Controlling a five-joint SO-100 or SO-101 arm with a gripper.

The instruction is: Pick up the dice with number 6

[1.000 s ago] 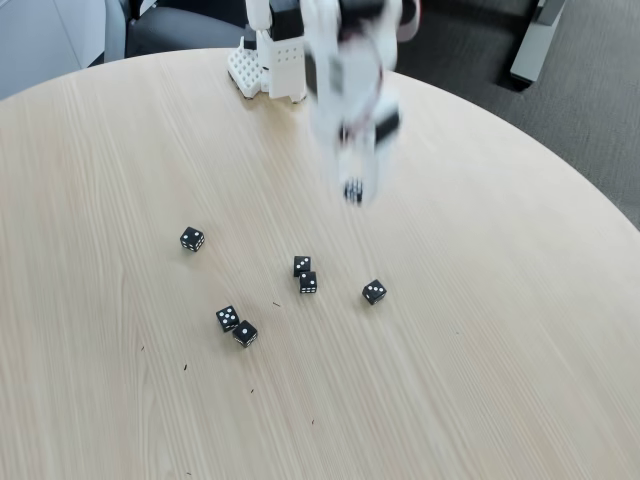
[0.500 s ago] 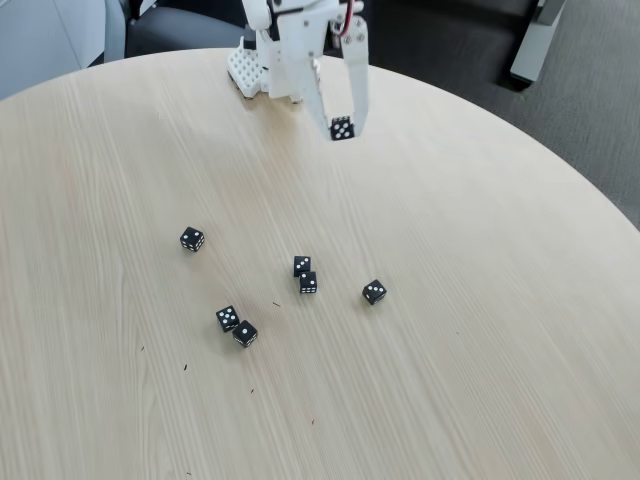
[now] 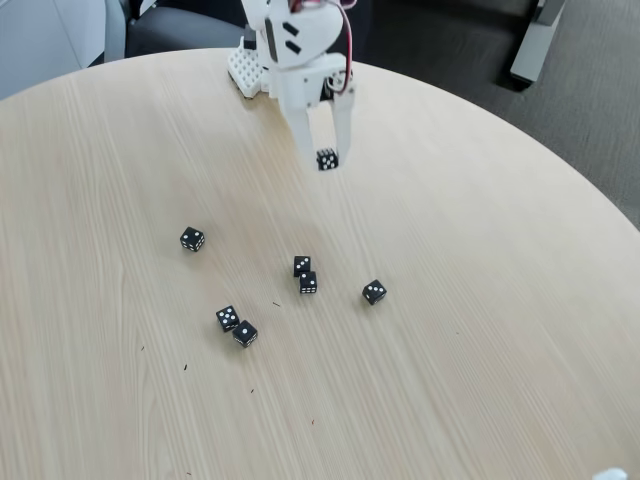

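The dice with number 6 (image 3: 327, 158), a small black cube with several white pips on the face toward the camera, sits between the tips of my white gripper (image 3: 326, 157) at the back of the round table. The fingers (image 3: 303, 140) point down and are shut on it. It hangs just above the wood, well behind the other dice.
Several more black dice lie mid-table: one at the left (image 3: 192, 239), a touching pair (image 3: 305, 274), one to the right (image 3: 374, 291) and another pair nearer the front (image 3: 236, 326). The arm's white base (image 3: 262, 70) stands at the table's far edge. Dark floor lies beyond the table's right rim.
The gripper, blurred a second ago with the die in it, has swung back toward the base, then come down and slightly left. The dice on the table have not moved.
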